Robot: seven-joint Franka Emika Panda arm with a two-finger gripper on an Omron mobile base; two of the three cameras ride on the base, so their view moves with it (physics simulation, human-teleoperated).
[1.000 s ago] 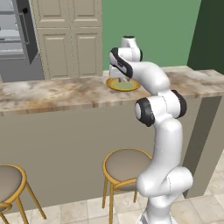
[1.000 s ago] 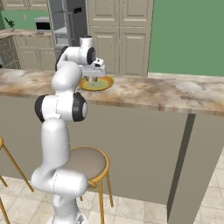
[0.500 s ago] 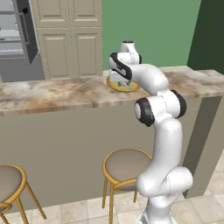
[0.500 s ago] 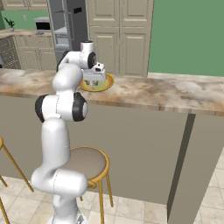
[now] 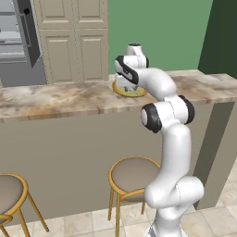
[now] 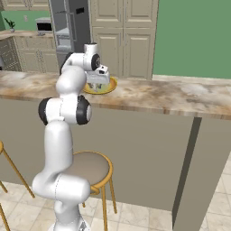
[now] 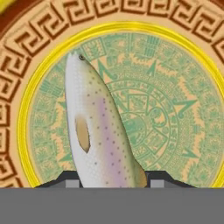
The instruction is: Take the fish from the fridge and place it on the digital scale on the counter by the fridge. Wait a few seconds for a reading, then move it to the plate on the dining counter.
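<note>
A long marbled dining counter (image 5: 55, 99) with plain tan sides runs across the scene, with round stools (image 5: 134, 173) on the near side and tan cupboards (image 5: 74, 39) against the far wall beside a green wall. The grey fridge (image 5: 18, 41) stands at the far left with its door open. A golden-yellow plate (image 5: 124, 91) rests on the counter top. The gripper (image 6: 100, 83) hangs directly over the plate, pointing down. In the hand view, the fish (image 7: 98, 131) sits clamped between the two fingertips, its head extending over the plate's patterned green centre (image 7: 175, 113).
</note>
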